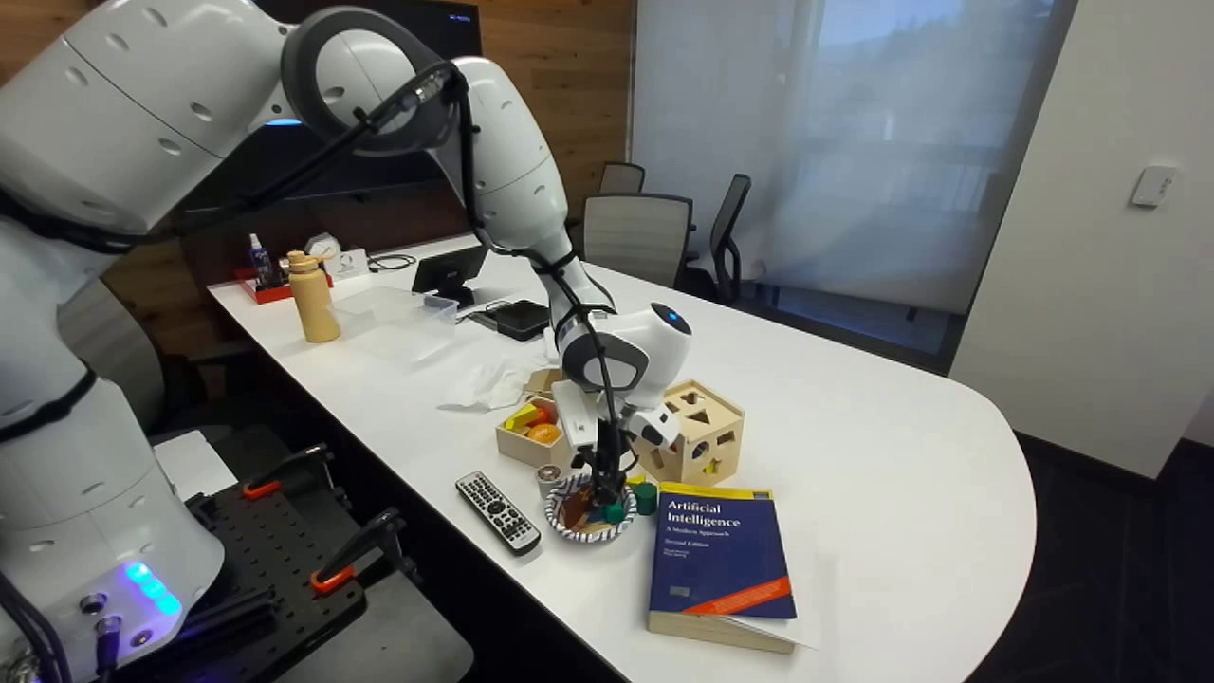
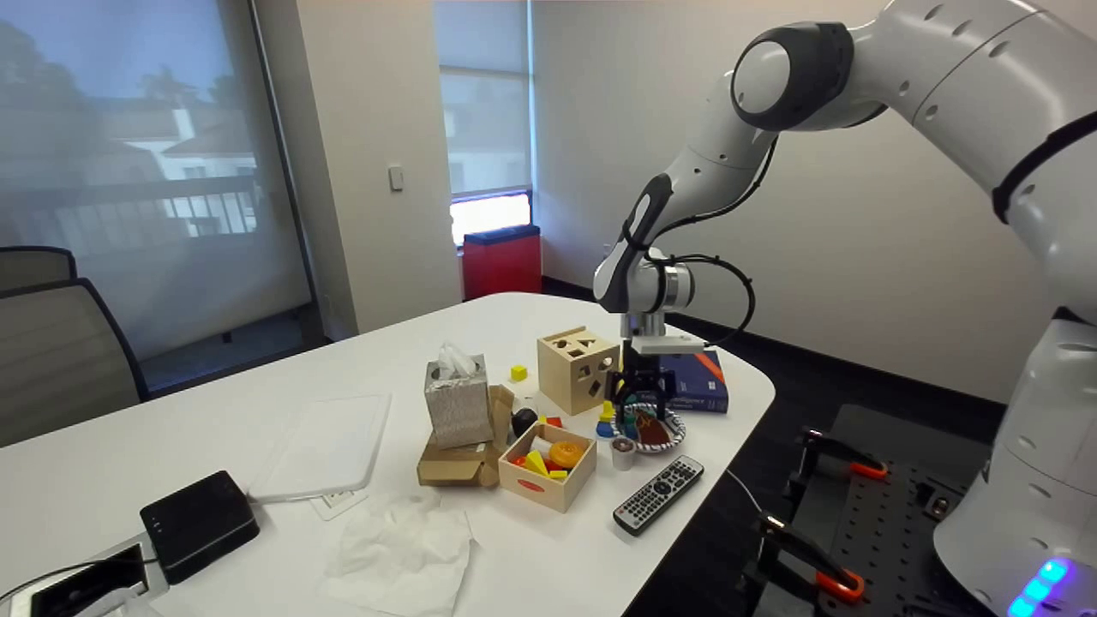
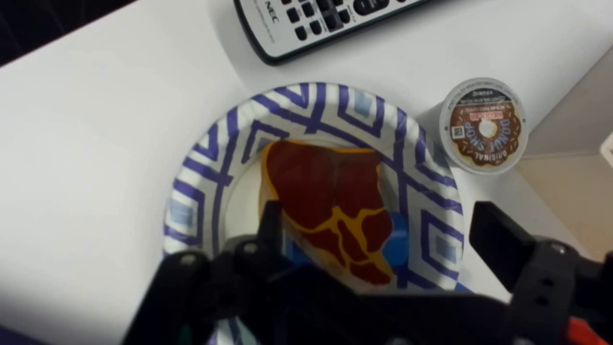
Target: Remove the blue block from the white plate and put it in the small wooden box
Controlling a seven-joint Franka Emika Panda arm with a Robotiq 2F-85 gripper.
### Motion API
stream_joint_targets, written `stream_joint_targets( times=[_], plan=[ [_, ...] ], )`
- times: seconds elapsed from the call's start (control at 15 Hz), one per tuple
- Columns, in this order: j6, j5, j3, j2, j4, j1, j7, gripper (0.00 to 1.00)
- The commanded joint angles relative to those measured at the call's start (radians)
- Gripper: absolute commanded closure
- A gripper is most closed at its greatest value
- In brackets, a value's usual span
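Lining up the pick, I'd say: gripper (image 3: 380,225) spread wide, empty, over the paper plate (image 3: 306,110). The blue block (image 3: 396,245) peeks from under a toy steak (image 3: 321,187), wrist view's lower centre; next, pinch it alone.

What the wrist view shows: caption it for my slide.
Open gripper at a purple-patterned white plate, toy steak partly covering blue block, Donut Shop Keurig pod and NEC remote alongside.

Wooden wall (image 1: 599,95), grey chairs (image 1: 635,232), and a shaded, daylit window (image 1: 806,171).
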Motion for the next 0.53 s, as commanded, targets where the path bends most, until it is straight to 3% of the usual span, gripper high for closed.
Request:
stream_joint_targets(
  times=[0.0,0.47],
  plan=[
    [-0.037,-0.006,-0.024,-0.001,0.013,0.022,0.059,0.00],
    [-0.097,-0.048,-0.078,0.005,0.029,0.071,0.139,0.00]
  ],
)
